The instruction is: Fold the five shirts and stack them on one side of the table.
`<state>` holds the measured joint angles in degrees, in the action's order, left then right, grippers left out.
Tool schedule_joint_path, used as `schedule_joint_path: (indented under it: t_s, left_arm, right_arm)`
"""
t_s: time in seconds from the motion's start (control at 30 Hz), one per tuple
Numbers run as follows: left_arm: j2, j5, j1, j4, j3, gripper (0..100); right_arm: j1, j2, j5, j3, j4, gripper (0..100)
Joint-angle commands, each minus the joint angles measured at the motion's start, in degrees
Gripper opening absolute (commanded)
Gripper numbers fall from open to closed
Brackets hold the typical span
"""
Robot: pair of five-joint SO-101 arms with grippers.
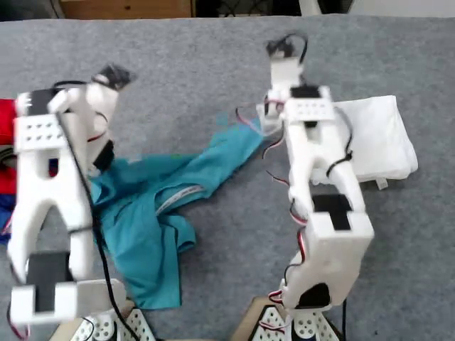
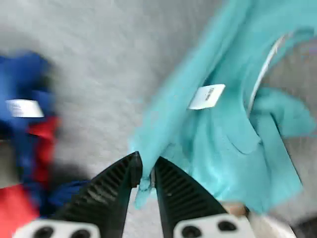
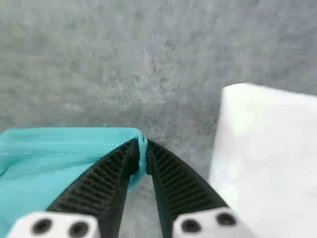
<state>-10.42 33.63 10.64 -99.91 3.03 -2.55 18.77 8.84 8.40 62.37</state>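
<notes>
Cloth runs between both claws: the crumpled teal cotton shirt (image 1: 153,213) lies on the grey felt-covered bench (image 1: 178,64). In the high view its long axis goes from about 8 o'clock to 2 o'clock. It is bunched and twisted at the 8 o'clock end and drawn out to a narrow tip at the 2 o'clock end.

The right claw (image 3: 142,148) sits at that tip, its jaws closed almost to touching with the teal hem corner nipped between them. The left claw (image 2: 145,171) is at the opposite end, jaws narrowed to a slit. A fold of teal edge seems to be caught in it, though the view is blurred there and the grip may be shallow.

Each arm is therefore nearest its own end. The next move, as I judge it, is to draw the two ends apart along that axis and lay the shirt flat for folding.

Just at 3 o'clock from the right claw lies the folded white shirt (image 1: 377,138), a neat rectangle on the bench's 3 o'clock side, which is likely the stacking side. At the 9 o'clock edge, beside the left claw, a heap of blue and red shirts (image 2: 29,148) waits unfolded. The likely risk is the left claw's hold slipping as the cloth is tensioned.
</notes>
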Motion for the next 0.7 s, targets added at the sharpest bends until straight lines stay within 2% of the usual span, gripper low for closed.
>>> schedule_joint_path:
  t_s: [0.0,0.1,0.33,0.47,0.67]
  left_arm:
    - [-8.70,-3.60,1.10,-0.79,9.10,3]
    - [-11.96,-8.35,3.21,-0.79,17.19,3]
    - [-12.57,-18.37,13.23,-0.79,40.66,3]
    - [-12.92,-19.87,16.92,-0.79,49.19,3]
    - [-15.12,-18.99,22.73,-0.97,51.56,3]
  right_arm:
    - [-0.09,-11.12,-0.44,16.22,10.64,1.4]
    - [-0.09,-16.84,-0.70,28.88,14.86,1.4]
    - [0.18,-23.43,-0.88,52.88,14.51,1.4]
    - [-0.09,-25.01,-0.97,63.34,15.03,1.4]
    - [0.26,-30.29,-0.62,71.96,18.73,1.3]
